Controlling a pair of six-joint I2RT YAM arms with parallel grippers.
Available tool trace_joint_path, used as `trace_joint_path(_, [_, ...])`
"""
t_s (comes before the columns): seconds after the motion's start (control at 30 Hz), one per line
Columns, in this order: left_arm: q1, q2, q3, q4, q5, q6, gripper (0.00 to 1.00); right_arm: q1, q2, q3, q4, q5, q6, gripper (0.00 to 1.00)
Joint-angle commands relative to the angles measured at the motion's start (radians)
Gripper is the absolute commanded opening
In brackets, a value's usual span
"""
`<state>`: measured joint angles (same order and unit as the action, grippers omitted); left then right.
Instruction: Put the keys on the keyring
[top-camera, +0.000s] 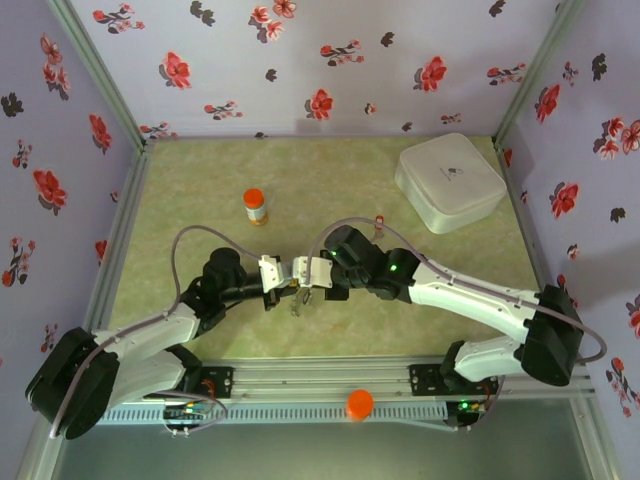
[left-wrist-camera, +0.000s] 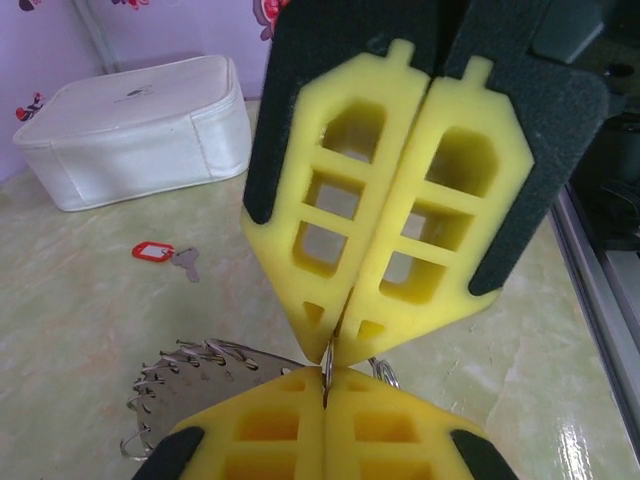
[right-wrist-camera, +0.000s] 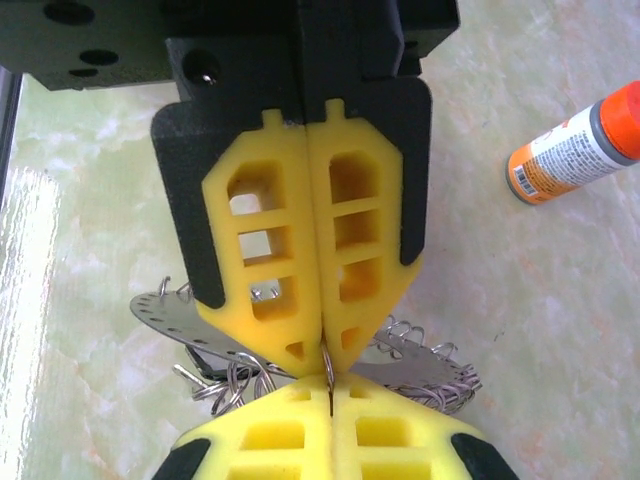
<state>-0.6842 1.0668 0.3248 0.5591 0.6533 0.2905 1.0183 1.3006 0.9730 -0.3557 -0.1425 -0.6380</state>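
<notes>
The two arms are meeting tip to tip just below the middle of the worktop (top-camera: 200, 180). The step in hand is looking like steadying the keyring (right-wrist-camera: 165, 318) ahead of threading. The left end effector (top-camera: 270, 272) is pressing its pads almost together, and the right end effector (top-camera: 304, 270) is likewise showing only a slight gap. Both are pinching a thin silvery sliver at their shared seam, which I am taking to be the keyring's rim.

Next, one arm is probably needing to let go and fetch the red-tagged key (left-wrist-camera: 160, 251), with the other holding the ring. The left wrist view is showing that key lying loose on the worktop at 10 o'clock from the pads, near the white case (left-wrist-camera: 140, 130). The right wrist view is instead showing the ring spreading to both sides, with the orange-capped bottle (right-wrist-camera: 570, 150) at 2 o'clock. The other key I cannot place.
</notes>
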Motion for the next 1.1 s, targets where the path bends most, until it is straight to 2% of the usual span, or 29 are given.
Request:
trace_joint_path(0.0, [0.0, -0.031, 0.023, 0.155, -0.005, 0.019, 0.0, -0.043, -0.08, -0.056, 0.081, -0.129, 0.075, 0.27])
trace_joint_path(0.1, [0.0, -0.046, 0.015, 0.169, -0.02, 0.035, 0.0, -0.121, -0.187, -0.12, 0.159, -0.226, 0.151, 0.34])
trace_joint_path(0.17, [0.0, -0.057, 0.013, 0.173, -0.03, 0.045, 0.0, -0.144, -0.243, -0.149, 0.176, -0.226, 0.158, 0.34])
trace_joint_path(0.3, [0.0, -0.085, 0.005, 0.164, -0.046, 0.084, 0.0, -0.151, -0.287, -0.175, 0.186, -0.049, 0.158, 0.34])
trace_joint_path(0.4, [-0.001, -0.107, -0.001, 0.16, -0.065, 0.116, 0.0, -0.151, -0.269, -0.176, 0.182, 0.002, 0.167, 0.33])
trace_joint_path(0.47, [-0.002, -0.119, -0.005, 0.157, -0.076, 0.131, 0.0, -0.151, -0.246, -0.16, 0.182, -0.037, 0.188, 0.33])
trace_joint_path(0.6, [-0.002, -0.123, -0.004, 0.138, -0.08, 0.141, 0.0, -0.149, -0.218, -0.131, 0.185, -0.212, 0.184, 0.36])
trace_joint_path(0.7, [-0.002, -0.123, -0.004, 0.132, -0.078, 0.143, 0.0, -0.149, -0.216, -0.116, 0.167, -0.219, 0.129, 0.4])
trace_joint_path(0.87, [-0.002, -0.118, -0.001, 0.124, -0.067, 0.143, 0.0, -0.133, -0.184, -0.062, -0.018, -0.22, -0.125, 0.45])
trace_joint_path(0.97, [-0.001, -0.116, 0.002, 0.113, -0.06, 0.143, 0.0, -0.131, -0.147, 0.0, -0.102, -0.213, -0.173, 0.45])
trace_joint_path(1.07, [-0.004, -0.113, 0.005, 0.104, -0.049, 0.145, 0.0, -0.127, -0.136, 0.008, -0.075, -0.23, -0.174, 0.47])
